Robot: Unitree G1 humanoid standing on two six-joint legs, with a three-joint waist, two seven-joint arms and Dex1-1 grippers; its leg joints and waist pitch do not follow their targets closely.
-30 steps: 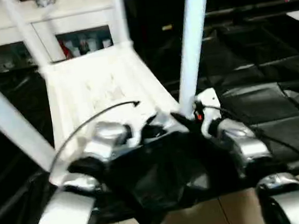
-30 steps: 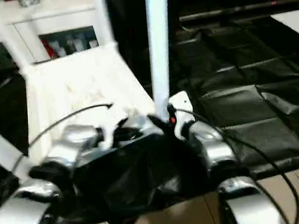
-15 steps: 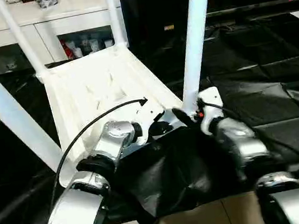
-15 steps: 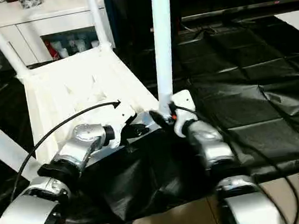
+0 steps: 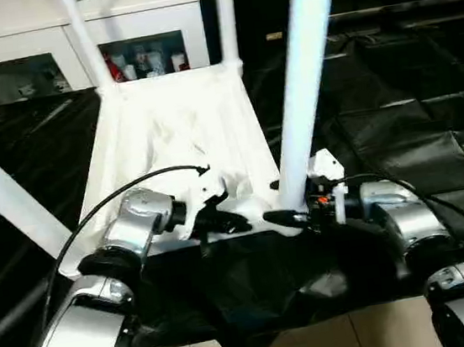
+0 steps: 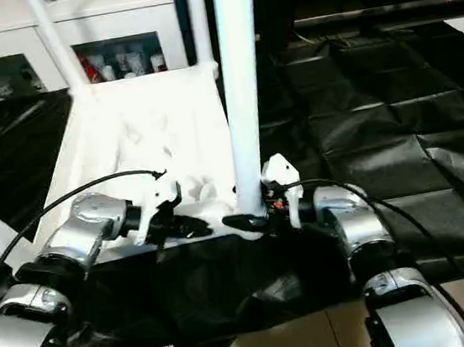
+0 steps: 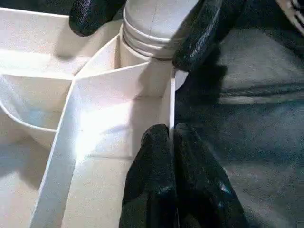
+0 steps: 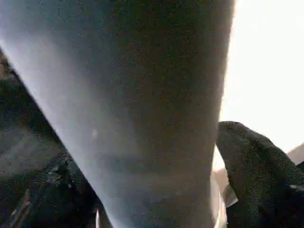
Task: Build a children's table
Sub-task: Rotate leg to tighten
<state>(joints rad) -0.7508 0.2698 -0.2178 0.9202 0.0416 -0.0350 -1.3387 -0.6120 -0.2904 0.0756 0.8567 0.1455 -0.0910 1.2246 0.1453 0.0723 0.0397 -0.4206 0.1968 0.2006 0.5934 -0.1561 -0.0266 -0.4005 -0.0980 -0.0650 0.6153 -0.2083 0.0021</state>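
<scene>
The children's table (image 5: 177,138) lies upside down on a black sheet, its white legs standing up. My left gripper (image 5: 234,221) is shut on the thin near rim (image 7: 172,95) of the top, pinching it between both fingertips close to the near right corner. My right gripper (image 5: 286,213) reaches in from the right and is closed around the base of the near right leg (image 5: 302,89). One black finger (image 7: 95,14) lies against each side of the leg's collar. The right wrist view looks up that leg (image 8: 142,95) past a fingertip (image 8: 256,166).
Three other legs stand up: near left (image 5: 2,197), far left (image 5: 83,31), far right (image 5: 225,13). A white cabinet with glass doors (image 5: 30,46) stands behind. The crinkled black sheet (image 5: 411,117) covers the ground, and wooden floor (image 5: 362,335) shows at the near edge.
The table has shifted and turned. My right forearm has swung to lie more level, pointing left at the leg's base. The left gripper has stayed on the rim.
</scene>
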